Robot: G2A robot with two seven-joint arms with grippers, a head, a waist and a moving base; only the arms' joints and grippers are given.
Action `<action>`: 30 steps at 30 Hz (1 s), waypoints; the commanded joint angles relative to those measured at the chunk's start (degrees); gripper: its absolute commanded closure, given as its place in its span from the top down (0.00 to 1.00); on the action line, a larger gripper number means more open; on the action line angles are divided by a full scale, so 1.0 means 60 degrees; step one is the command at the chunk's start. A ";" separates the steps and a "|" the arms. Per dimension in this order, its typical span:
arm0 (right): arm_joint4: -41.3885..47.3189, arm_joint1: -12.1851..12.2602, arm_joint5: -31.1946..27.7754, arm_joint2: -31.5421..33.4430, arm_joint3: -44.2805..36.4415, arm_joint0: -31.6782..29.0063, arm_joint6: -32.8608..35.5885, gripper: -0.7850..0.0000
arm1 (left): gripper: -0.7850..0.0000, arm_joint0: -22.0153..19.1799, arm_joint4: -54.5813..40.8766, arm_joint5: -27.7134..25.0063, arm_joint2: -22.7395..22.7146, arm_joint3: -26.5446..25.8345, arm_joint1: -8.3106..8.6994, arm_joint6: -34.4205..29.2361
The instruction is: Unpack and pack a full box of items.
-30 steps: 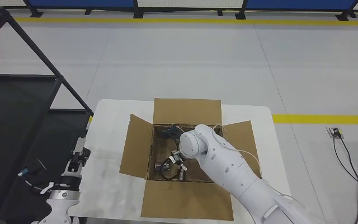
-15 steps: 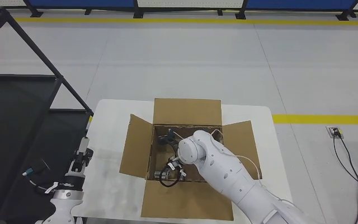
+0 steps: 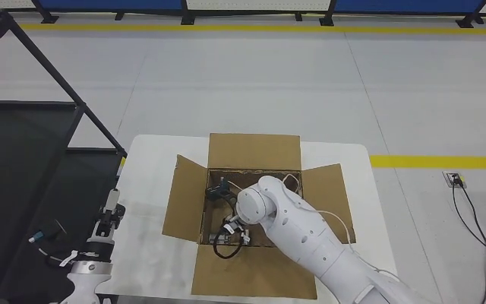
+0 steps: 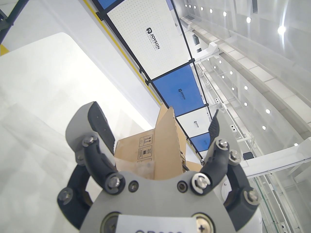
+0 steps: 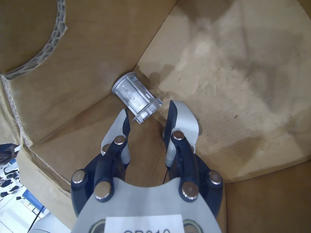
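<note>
An open cardboard box [image 3: 254,150] stands on the white table [image 3: 152,159], flaps folded out. My right arm goes down into it, and my right gripper [image 3: 216,188] is near the box's front left corner. In the right wrist view, a silver ribbed metal cylinder [image 5: 136,98] lies on its side in the corner of the box floor. My right gripper [image 5: 148,112] is open just short of it, a fingertip on either side of its flanged end, apart from it. My left gripper [image 4: 155,120] is open and empty, off the table's left front edge [image 3: 114,202].
The box walls [image 5: 73,56] close in tightly around the right gripper, and one has a curved cut-out [image 5: 56,32]. A black cable loop [image 3: 226,243] hangs from the right arm inside the box. A dark metal frame [image 3: 68,99] stands left of the table.
My right arm has shifted left inside the box, bringing its gripper toward the front left corner. The left arm has dropped back slightly.
</note>
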 commanded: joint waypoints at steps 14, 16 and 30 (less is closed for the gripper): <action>0.0601 -0.0481 -0.0169 -0.0221 0.1620 0.0518 -0.0098 0.43 | 1.00 -0.0160 -0.0114 0.0306 -0.0049 -0.0100 0.0020 -0.0122; 0.0700 -0.0508 -0.0293 -0.0180 0.1891 0.0571 -0.0099 0.43 | 1.00 -0.0197 -0.0081 0.0350 0.0014 -0.0104 0.0016 -0.0087; 0.0950 -0.0749 -0.1157 -0.0194 0.2989 0.0701 -0.0624 0.38 | 1.00 -0.0180 0.0148 0.0190 0.0324 0.0110 -0.0012 0.0240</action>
